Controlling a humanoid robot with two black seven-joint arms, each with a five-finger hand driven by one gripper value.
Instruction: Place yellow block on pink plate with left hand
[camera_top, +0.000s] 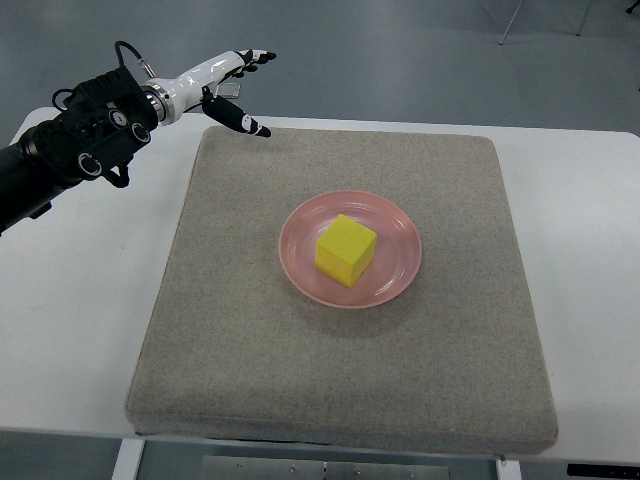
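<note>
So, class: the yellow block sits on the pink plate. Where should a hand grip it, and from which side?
Grip the block from above, fingers on two opposite upright faces. It stands proud of the shallow plate, whose raised rim would likely hinder a low sideways approach.

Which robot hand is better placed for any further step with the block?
Left: the left robot hand is the only one visible, open above the mat's far-left corner. The yellow block already sits on the pink plate.
</note>
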